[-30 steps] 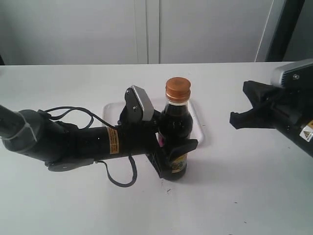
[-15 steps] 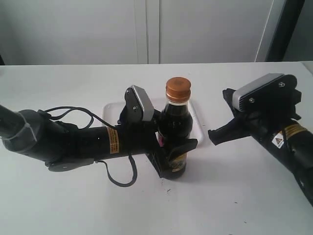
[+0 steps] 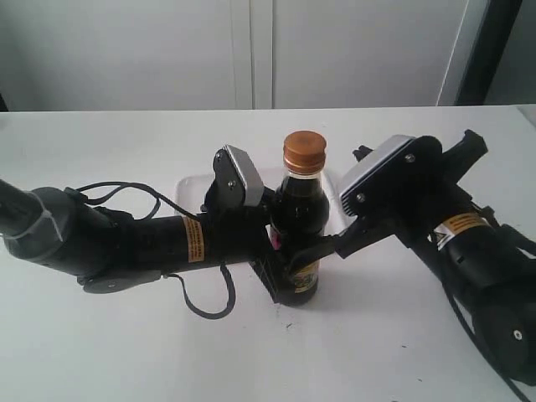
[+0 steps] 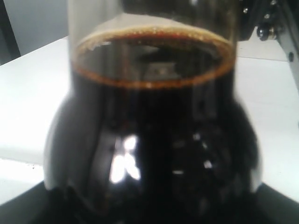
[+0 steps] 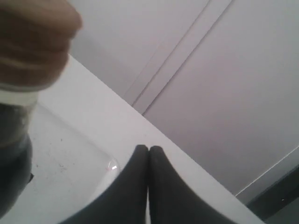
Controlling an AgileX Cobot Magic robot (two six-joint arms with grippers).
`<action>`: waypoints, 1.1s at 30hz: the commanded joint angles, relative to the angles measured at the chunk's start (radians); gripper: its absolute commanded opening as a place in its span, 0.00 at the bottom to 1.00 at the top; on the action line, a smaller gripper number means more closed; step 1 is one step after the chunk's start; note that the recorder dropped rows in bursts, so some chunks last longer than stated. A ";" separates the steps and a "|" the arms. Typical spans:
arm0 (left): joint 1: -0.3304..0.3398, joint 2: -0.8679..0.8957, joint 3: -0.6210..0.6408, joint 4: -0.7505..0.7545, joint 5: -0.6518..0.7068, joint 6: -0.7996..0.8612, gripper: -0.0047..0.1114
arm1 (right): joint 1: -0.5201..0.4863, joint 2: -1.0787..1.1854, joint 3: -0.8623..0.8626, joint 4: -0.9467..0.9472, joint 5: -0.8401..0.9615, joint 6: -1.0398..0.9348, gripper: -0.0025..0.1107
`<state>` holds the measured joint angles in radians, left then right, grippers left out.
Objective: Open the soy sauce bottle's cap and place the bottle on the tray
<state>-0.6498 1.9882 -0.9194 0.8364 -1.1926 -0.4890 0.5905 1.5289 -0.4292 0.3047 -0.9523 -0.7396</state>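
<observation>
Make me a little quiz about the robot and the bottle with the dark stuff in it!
1. True or false: the round orange-brown plastic cap is closed on the small clear bottle of dark liquid.
2. Which claw grips the bottle: A left claw, B right claw, C neither?
3. Fill in: the bottle stands on the white table, in front of the flat white ____.

Key: 1 true. 2 A; the right claw's tips are pressed together on nothing, beside the bottle. 3 tray.
</observation>
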 commanded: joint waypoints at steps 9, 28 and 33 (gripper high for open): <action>0.000 -0.009 -0.001 -0.017 0.060 0.018 0.04 | 0.007 -0.020 -0.006 -0.027 0.002 -0.217 0.02; 0.000 -0.009 -0.001 -0.022 0.063 0.016 0.04 | 0.007 -0.142 -0.130 0.043 0.305 -0.247 0.02; 0.000 -0.009 -0.001 -0.022 0.065 0.016 0.04 | 0.017 -0.142 -0.153 0.065 0.363 -0.266 0.02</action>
<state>-0.6515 1.9864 -0.9194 0.8265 -1.1719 -0.4908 0.5970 1.3973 -0.5677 0.3517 -0.6144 -0.9861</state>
